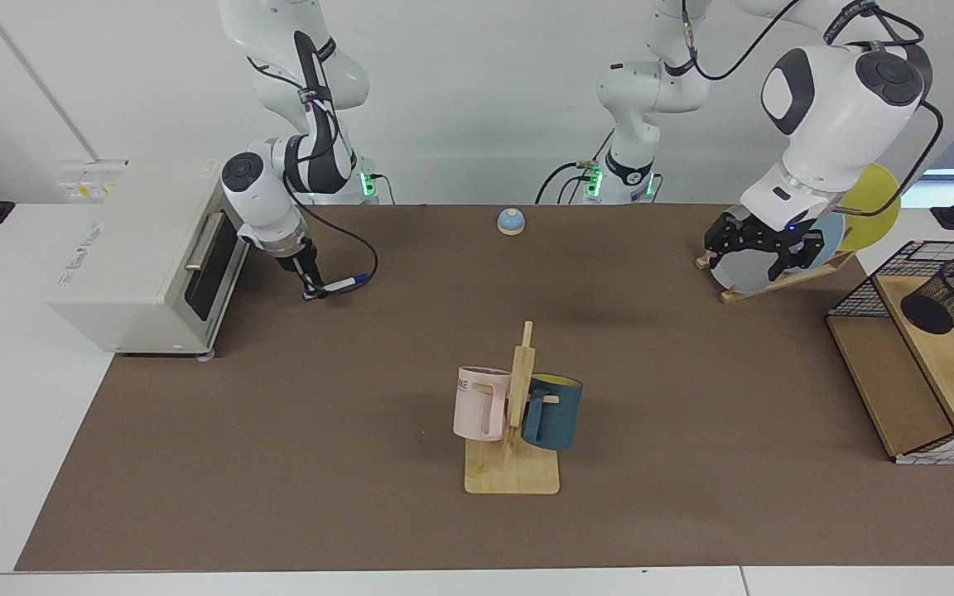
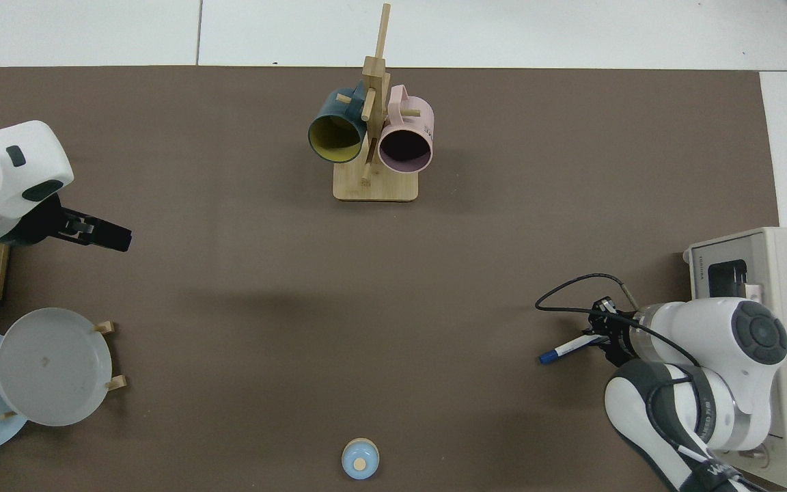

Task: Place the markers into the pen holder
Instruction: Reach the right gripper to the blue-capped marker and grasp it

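So far my right tool is pinching the slim white marker with the blue cap at upper left, still on the brown counter. The black wire-mesh pen holder sits far right, so the whole carry is left. My left tool waits spread, upper right. Can't see my grip point clearly.

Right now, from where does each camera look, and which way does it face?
Facing view: across the table from both arm bases, looking at them; right gripper by the toaster oven holds the marker; left gripper waits at the plate rack.
Top view: overhead, looking straight down; both arms enter from the sides.
Shared: marker, mug tree, blue bell.
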Robot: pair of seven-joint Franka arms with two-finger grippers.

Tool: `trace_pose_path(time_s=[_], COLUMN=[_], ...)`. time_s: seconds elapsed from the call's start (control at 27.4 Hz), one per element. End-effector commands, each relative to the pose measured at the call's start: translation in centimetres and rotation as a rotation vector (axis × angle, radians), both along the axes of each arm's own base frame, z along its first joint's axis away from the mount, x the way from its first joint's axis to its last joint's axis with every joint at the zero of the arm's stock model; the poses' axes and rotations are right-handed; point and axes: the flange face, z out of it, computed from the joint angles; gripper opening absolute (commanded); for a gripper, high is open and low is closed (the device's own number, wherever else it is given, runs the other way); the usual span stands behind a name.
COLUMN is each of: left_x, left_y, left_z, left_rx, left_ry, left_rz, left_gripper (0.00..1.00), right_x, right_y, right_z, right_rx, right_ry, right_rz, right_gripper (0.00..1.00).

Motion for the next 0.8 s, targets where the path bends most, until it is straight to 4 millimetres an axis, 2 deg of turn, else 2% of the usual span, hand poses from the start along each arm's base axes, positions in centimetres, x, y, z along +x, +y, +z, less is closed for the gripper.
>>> trace_pose_path(time_s=[0.0, 0.11, 0.29, 0.44, 0.58, 0.62, 0.69, 0.77], left_x=[-0.9, -0.7, -0.7, -0.6, -0.5, -0.5, -0.8, -1.1], left_y=[0.3, 0.5, -0.4, -0.5, -1.2, -1.5, -3.7, -5.2], left_z=[-0.2, -0.2, -0.1, -0.1, 0.1, 0.2, 1.2, 1.9], left_rx=[0.003, -0.004, -0.010, -0.016, -0.044, -0.051, -0.049, -0.044], left_ry=[0.031, 0.017, 0.013, -0.002, -0.025, -0.031, -0.044, -0.052], left_rz=[-0.078, -0.269, -0.368, -0.562, -0.694, -0.719, -0.778, -0.822], left_gripper=[1.00, 1.00, 1.00, 1.00, 1.00, 1.00, 1.00, 1.00], right_x=[1.1, 2.1, 4.3, 5.7, 7.1, 7.4, 8.2, 8.6], right_y=[-0.4, -0.3, 0.2, -0.7, 0.1, 0.5, 1.0, 2.5], right_z=[1.2, 3.2, 8.2, 11.7, 15.9, 17.0, 19.3, 21.3], right_rx=[0.017, 0.046, 0.156, 0.182, 0.193, 0.194, 0.194, 0.197], right_ry=[-0.027, -0.007, 0.058, 0.071, 0.070, 0.066, 0.047, 0.036], right_rz=[-0.009, -0.037, -0.120, -0.156, -0.182, -0.194, -0.230, -0.248], right_gripper=[0.00, 0.00, 0.00, 0.00, 0.00, 0.00, 0.00, 0.00])
